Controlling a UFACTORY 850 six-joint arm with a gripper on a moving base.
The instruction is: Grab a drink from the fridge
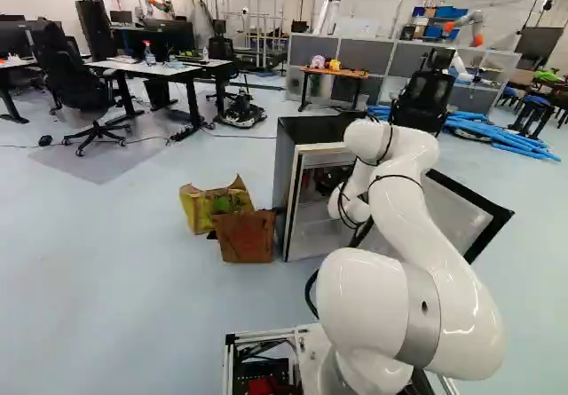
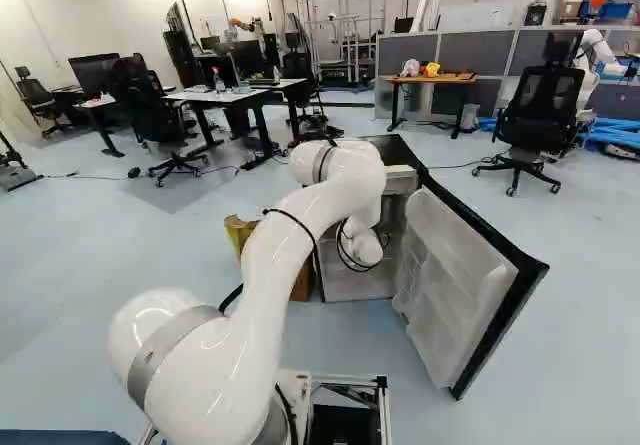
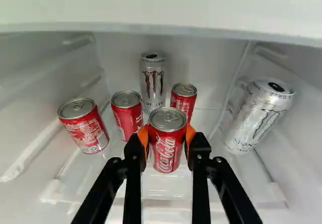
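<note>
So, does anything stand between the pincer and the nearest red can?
Nothing visible does: the pincer has its orange pads against both sides of that red can. The other cans are beyond or beside it.

This looks like a robotics lab with office corners: another robot, white with an orange part, rises at one o'clock, past a grey partition. Desks with monitors and black swivel chairs fill ten to eleven o'clock. Blue tubes lie heaped at one o'clock, below blue bins, while a small fridge stands at twelve on the broad pale floor.
</note>
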